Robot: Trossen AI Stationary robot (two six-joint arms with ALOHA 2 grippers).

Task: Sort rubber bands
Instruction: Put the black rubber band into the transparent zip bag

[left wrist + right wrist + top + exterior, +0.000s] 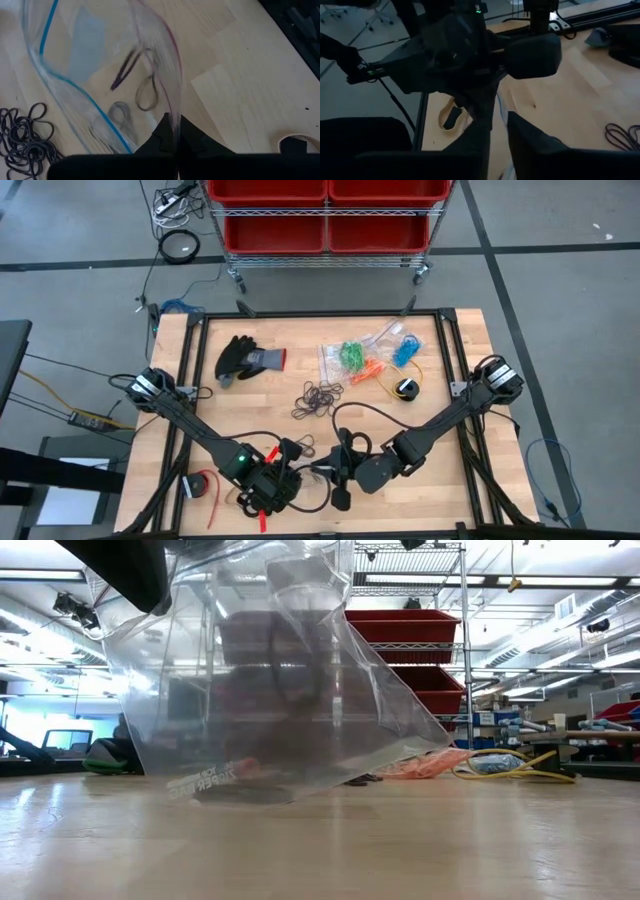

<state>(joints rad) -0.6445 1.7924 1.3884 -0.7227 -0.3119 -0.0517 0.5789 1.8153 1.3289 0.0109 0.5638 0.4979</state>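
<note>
Left wrist view — left claw [176,145] pinches clear bag [100,75]; black rubber bands [22,140] — thin tangled loops.

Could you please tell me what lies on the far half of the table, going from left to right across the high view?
Black glove → loose pile of black rubber bands → clear bags holding green, orange and blue rubber bands → small black object with the yellow cable.

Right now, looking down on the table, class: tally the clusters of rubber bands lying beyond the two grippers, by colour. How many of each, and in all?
Green rubber bands: 1 cluster
Orange rubber bands: 1 cluster
Blue rubber bands: 1 cluster
Black rubber bands: 1 cluster
Total: 4 clusters
</note>
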